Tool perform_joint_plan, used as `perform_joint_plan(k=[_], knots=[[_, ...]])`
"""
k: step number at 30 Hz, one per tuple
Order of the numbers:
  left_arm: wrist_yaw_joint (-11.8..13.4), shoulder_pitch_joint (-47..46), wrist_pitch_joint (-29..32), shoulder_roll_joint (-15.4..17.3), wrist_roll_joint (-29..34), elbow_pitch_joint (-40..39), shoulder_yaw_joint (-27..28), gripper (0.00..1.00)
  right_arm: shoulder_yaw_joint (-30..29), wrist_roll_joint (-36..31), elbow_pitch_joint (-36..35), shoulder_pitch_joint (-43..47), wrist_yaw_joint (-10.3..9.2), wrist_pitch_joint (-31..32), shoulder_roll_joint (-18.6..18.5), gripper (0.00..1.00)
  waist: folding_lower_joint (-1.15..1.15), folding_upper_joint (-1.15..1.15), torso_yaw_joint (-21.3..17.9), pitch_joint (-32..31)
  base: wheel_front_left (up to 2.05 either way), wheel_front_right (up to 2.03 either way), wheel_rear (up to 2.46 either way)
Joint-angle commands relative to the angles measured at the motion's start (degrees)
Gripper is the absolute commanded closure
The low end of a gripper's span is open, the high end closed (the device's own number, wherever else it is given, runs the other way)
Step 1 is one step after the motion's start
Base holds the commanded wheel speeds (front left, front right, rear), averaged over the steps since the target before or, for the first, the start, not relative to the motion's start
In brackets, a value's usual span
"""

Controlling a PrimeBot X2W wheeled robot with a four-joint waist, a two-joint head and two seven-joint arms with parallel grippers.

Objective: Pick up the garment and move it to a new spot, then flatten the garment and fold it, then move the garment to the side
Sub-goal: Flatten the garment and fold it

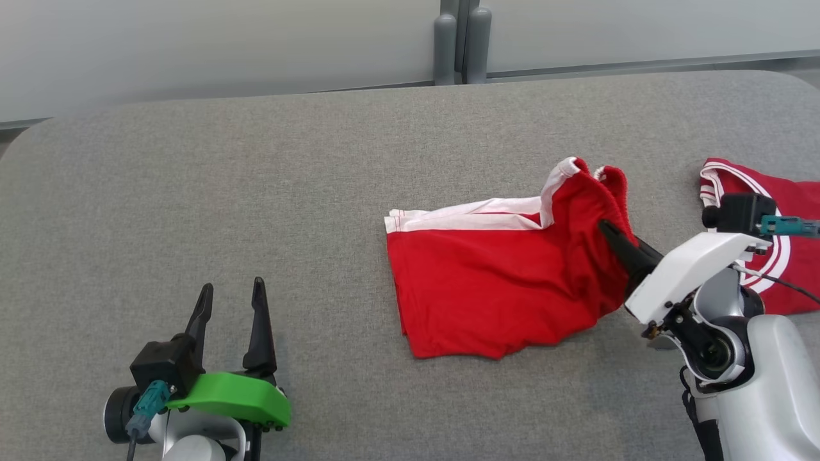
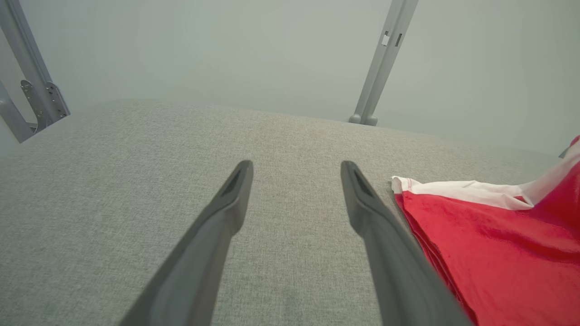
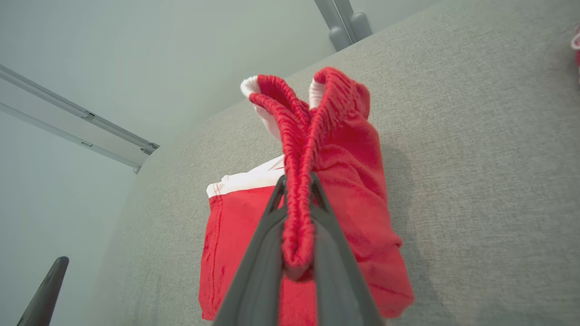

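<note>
The garment is a pair of red shorts with a white side stripe, lying on the grey padded table right of centre. My right gripper is shut on its gathered elastic waistband, which it holds lifted off the surface while the legs trail to the left. In the right wrist view the waistband is pinched between the two dark fingers. My left gripper stands open at the lower left, well clear of the shorts. Its wrist view shows the shorts' hem corner just right of the right finger.
A second red garment with white trim lies at the table's right edge, partly behind my right arm. Grey posts stand behind the table's far edge. A pale wall runs behind the table.
</note>
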Motion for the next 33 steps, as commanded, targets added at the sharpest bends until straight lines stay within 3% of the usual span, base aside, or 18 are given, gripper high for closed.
perform_joint_plan(k=[1,11,22,33], knots=[[-0.25,0.4,0.0,0.15,-0.51,-0.06,-0.04,0.0,1.62,0.55,-1.28,0.6,0.04,0.5,0.05,1.0,0.0,0.57,0.46,-0.33,0.0,0.0,0.0],[-0.34,0.03,-0.07,-0.4,-0.86,-0.47,-0.33,0.0,12.28,-0.03,0.39,-0.7,0.03,-1.07,0.18,1.0,0.0,0.57,2.18,-0.59,0.0,0.0,0.0],[-0.79,-0.91,-0.26,-1.38,-0.86,0.04,-0.83,0.0,23.49,0.58,14.61,-8.02,0.03,-7.31,0.16,1.0,0.0,0.57,5.1,-0.57,0.0,0.0,0.0],[-1.34,-1.1,-0.46,-2.74,-0.6,0.82,-0.98,0.0,30.64,-0.68,28.0,-13.81,0.03,-12.02,0.15,1.0,0.0,0.57,7.18,-0.69,0.0,0.0,0.0]])
